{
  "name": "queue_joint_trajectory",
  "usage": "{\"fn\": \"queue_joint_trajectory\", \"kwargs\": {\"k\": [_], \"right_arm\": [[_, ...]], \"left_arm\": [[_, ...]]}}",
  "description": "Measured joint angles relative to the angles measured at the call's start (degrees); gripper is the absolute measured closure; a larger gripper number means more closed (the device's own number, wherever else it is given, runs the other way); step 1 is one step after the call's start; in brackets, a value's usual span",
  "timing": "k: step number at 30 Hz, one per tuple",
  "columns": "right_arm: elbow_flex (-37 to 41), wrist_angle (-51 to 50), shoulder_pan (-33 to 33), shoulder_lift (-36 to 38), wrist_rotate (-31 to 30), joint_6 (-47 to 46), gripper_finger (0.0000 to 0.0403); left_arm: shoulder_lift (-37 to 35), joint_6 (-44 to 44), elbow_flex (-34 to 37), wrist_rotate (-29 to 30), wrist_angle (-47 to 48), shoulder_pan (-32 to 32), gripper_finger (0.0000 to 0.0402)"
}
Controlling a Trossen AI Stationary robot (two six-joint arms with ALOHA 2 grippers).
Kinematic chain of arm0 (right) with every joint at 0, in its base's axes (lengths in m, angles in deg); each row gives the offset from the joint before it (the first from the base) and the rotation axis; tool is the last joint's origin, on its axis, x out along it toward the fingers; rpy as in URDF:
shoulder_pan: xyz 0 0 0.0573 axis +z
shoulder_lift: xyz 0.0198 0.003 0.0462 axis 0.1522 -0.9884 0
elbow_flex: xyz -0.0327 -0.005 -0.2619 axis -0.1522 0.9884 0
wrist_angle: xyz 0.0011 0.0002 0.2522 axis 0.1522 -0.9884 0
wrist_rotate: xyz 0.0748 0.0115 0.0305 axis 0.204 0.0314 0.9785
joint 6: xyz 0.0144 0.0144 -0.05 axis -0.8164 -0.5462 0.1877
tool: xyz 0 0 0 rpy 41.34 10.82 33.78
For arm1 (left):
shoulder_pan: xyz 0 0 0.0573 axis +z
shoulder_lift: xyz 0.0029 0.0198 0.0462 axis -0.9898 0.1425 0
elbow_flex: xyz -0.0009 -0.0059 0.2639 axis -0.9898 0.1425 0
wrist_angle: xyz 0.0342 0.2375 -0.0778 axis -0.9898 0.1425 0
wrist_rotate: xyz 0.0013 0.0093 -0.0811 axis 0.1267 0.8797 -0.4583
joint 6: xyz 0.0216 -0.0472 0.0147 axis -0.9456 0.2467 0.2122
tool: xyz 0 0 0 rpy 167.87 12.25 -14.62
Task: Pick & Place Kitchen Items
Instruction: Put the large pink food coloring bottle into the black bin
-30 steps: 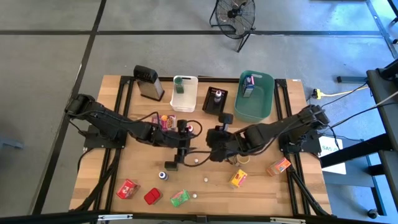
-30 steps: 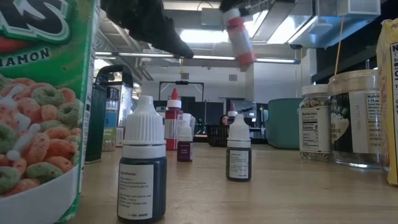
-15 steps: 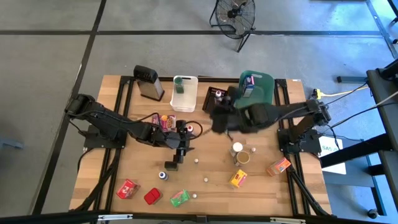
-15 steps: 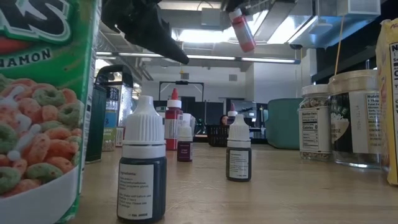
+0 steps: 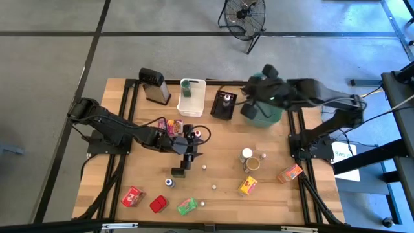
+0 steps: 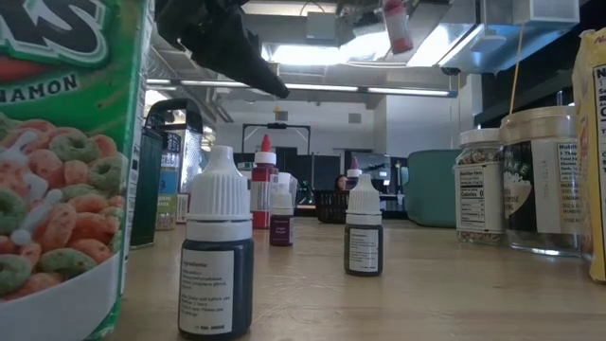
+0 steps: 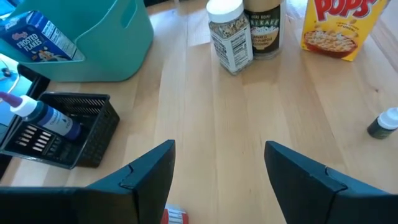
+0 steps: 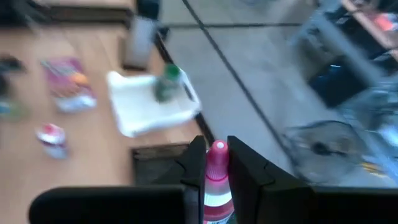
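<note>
My right gripper (image 5: 248, 107) hangs high over the gap between the black bin (image 5: 224, 103) and the teal bin (image 5: 266, 107), shut on a small red-capped bottle (image 8: 216, 180), which also shows at the top of the low view (image 6: 396, 24). My left gripper (image 7: 217, 168) stands open above the table's middle (image 5: 188, 152) with nothing between its fingers. Small capped bottles (image 6: 218, 256) (image 6: 364, 237) stand upright on the wood. Two jars (image 5: 249, 160) stand right of the middle. Packets lie near the front: orange (image 5: 289, 173), yellow (image 5: 248, 186), red (image 5: 132, 196), green (image 5: 187, 206). My right gripper pinches the bottle between its two fingers by the red cap (image 8: 217, 165). The bottle hangs across the fingers, its body below them. It is lifted clear of the table and tilted, cap end higher.
A white bin (image 5: 191, 97) with a green-lidded jar and a grey grater (image 5: 154, 85) stand at the far edge. The teal bin holds a blue cereal box (image 7: 43, 40); the black bin holds a bottle (image 7: 43, 115). A large cereal box (image 6: 66, 170) fills the low view's left.
My right gripper has carried the red-capped bottle up and away from the table's middle toward the far right, ending over the black and teal bins; it has rolled a little on the way and stayed shut on the bottle.
</note>
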Motion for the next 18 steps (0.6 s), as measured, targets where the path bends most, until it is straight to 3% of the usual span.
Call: {"fn": "queue_joint_trajectory", "kwargs": {"k": [4, 8, 18], "right_arm": [[0.02, 2.45, -1.7, 1.98, 9.88, -2.27, 0.0359], [1.87, 7.14, -2.25, 1.99, 13.59, -1.49, 0.0359], [13.64, 22.74, -4.52, 1.72, 15.9, 7.15, 0.0359]], "left_arm": [[0.0, 0.0, 0.02, 0.0, -1.52, 0.0, 0.0158], [0.0, 0.0, 0.02, 0.0, -2.07, 0.0, 0.016], [0.02, 0.0, 0.02, -1.7, -1.94, -0.11, 0.016]]}}
